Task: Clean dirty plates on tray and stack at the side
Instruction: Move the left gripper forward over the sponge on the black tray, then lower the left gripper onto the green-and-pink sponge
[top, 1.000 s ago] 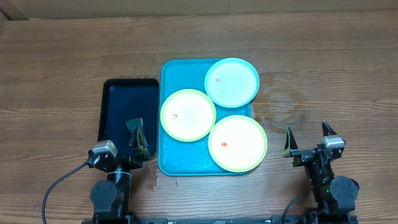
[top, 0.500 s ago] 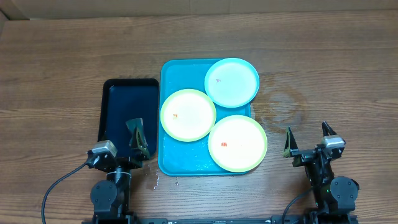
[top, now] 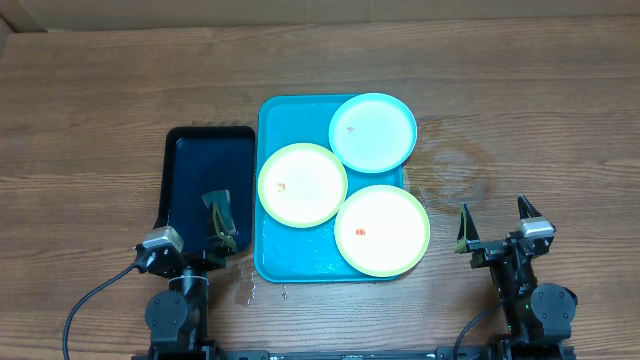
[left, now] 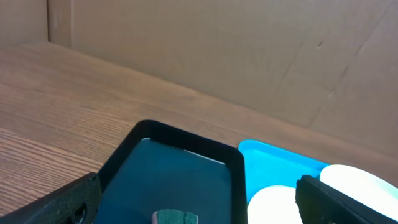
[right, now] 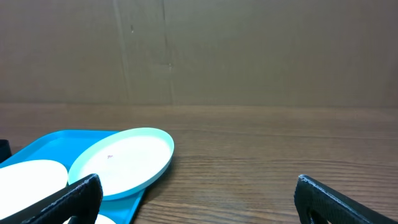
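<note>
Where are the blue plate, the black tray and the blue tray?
blue plate [top: 373, 132]: overhead view, middle of the plate.
black tray [top: 195, 170]: overhead view, its bare floor.
blue tray [top: 290, 118]: overhead view, bare far-left corner.
</note>
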Motion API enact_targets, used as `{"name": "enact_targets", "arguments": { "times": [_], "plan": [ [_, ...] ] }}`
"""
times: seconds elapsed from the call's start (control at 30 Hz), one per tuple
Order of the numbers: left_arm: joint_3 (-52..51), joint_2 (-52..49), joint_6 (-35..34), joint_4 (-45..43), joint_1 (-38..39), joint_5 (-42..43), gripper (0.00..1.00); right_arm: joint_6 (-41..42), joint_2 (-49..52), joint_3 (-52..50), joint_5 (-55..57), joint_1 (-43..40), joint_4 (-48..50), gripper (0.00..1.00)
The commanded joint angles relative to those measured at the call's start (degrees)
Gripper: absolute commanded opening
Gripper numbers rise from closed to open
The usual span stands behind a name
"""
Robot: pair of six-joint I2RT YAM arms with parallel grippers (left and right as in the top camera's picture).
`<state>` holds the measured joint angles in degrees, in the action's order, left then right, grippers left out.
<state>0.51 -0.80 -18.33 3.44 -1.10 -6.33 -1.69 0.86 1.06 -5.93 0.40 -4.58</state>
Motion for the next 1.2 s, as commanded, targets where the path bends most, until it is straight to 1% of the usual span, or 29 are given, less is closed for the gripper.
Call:
{"name": "enact_targets", "arguments": {
  "times": [0.0, 0.23, 0.47, 0.7, 0.87, 1.07, 1.17],
  "plan": [
    [2.3, 0.3, -1.5, -0.1, 0.2, -0.6, 1.0, -0.1, -0.3, -0.6, 0.3, 0.0, 0.3, 1.0],
    [10.8, -0.8, -1.4, 8.1, 0.2, -0.2, 1.0, -0.1, -0.3, -0.6, 0.3, 0.0, 0.3, 1.0],
    [20.2, -6.9, -1.4, 13.7, 0.2, 0.1, 1.0, -0.1, -0.3, -0.6, 0.3, 0.0, 0.3, 1.0],
    [33.2, -19.3, -1.4, 21.5, 0.2, 3.1, 1.0, -0.1, -0.3, -0.6, 0.3, 0.0, 0.3, 1.0],
    [45.5, -31.0, -1.4, 30.2, 0.2, 9.4, 1.0, -0.1, -0.3, -0.6, 0.3, 0.0, 0.3, 1.0],
    [61.0, -45.1, -1.0, 42.6, 0.2, 17.2, 1.0, -0.1, -0.3, -0.6, 0.3, 0.0, 0.3, 1.0],
    [66.2, -50.1, -1.0, 45.7, 0.2, 21.4, 1.0, -0.1, -0.3, -0.6, 0.3, 0.0, 0.3, 1.0]
  ]
}}
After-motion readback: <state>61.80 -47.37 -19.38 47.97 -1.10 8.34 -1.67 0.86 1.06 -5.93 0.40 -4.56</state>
